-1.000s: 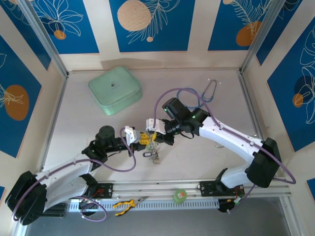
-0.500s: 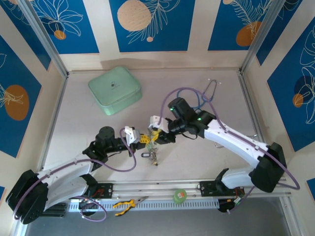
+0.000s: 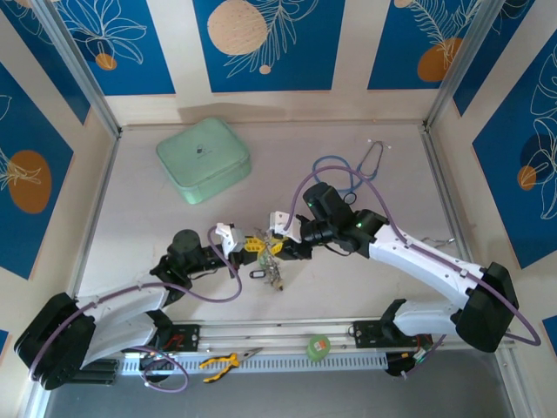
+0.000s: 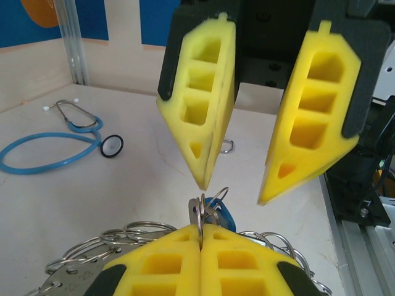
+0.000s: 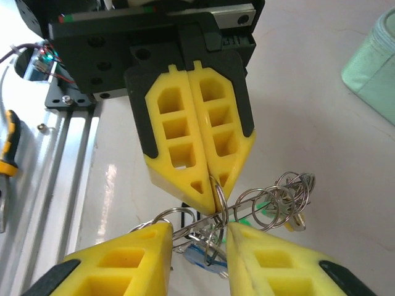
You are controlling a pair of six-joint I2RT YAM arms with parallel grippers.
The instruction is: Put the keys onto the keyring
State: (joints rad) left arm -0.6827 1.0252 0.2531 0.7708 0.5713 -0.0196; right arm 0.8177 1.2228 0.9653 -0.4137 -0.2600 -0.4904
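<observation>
Mid-table, the left gripper (image 3: 248,246) and right gripper (image 3: 280,245) meet tip to tip. A small silvery wire ring (image 4: 200,213) stands upright, pinched between the left fingers. The right fingers stand apart, tips just beside that ring. The large flat silvery metal keyring (image 4: 71,280) sits under the left fingertips, with a blue plastic key tag (image 4: 220,216) just past them. The blue-tubed stethoscope (image 4: 112,146) lies well beyond the left fingertips, to their left. The mint-green zipped case (image 3: 204,159) lies well beyond the right fingertips.

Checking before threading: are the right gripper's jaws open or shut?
Open: jaws of the right gripper stand clearly apart, a gap between them.
</observation>
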